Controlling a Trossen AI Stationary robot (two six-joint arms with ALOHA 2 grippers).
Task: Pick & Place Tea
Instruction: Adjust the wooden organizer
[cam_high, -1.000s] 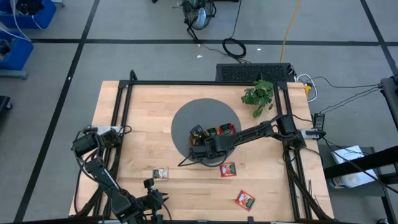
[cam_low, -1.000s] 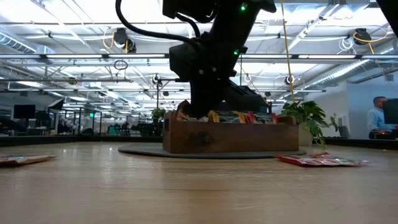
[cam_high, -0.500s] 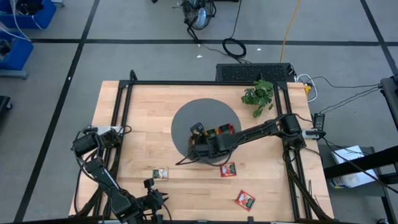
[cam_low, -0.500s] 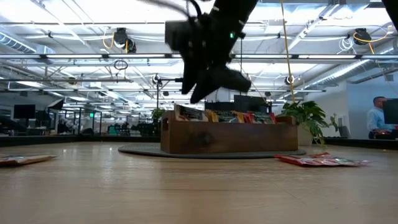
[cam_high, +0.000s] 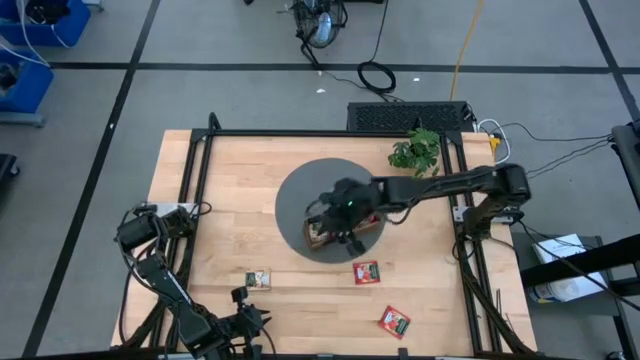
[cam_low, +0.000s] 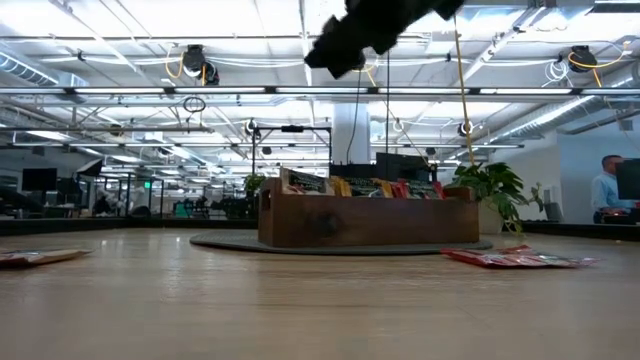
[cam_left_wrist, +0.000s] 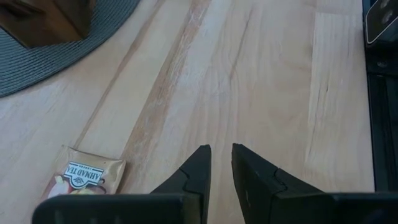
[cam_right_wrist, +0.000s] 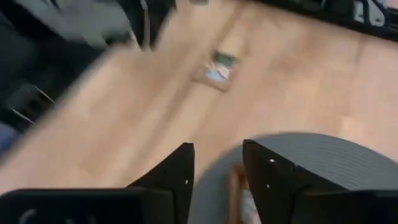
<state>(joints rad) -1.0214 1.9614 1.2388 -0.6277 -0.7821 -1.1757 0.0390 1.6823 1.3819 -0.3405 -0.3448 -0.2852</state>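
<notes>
Tea sachets (cam_low: 350, 187) stand upright in the brown wooden tray (cam_low: 365, 222), which sits on a round grey mat (cam_high: 295, 200). My right gripper (cam_low: 325, 55) hangs high above the tray, open and empty, also in its wrist view (cam_right_wrist: 217, 152). Loose on the table lie an orange-yellow sachet (cam_high: 258, 279) and two red sachets (cam_high: 366, 272) (cam_high: 394, 321). My left gripper (cam_left_wrist: 221, 163) waits low at the near left, open a little, just on the near side of the orange-yellow sachet (cam_left_wrist: 87, 177).
A small potted plant (cam_high: 415, 152) stands at the far right of the table. A black frame (cam_high: 190, 190) runs along the table's left, far and right sides. Bare wood lies between the mat and the near edge, apart from the loose sachets.
My right gripper has risen from the tray's left end to well above it, shifting a little toward the table's near side, and has turned at the wrist. A dark sachet shows standing at the tray's left end where the gripper had been.
</notes>
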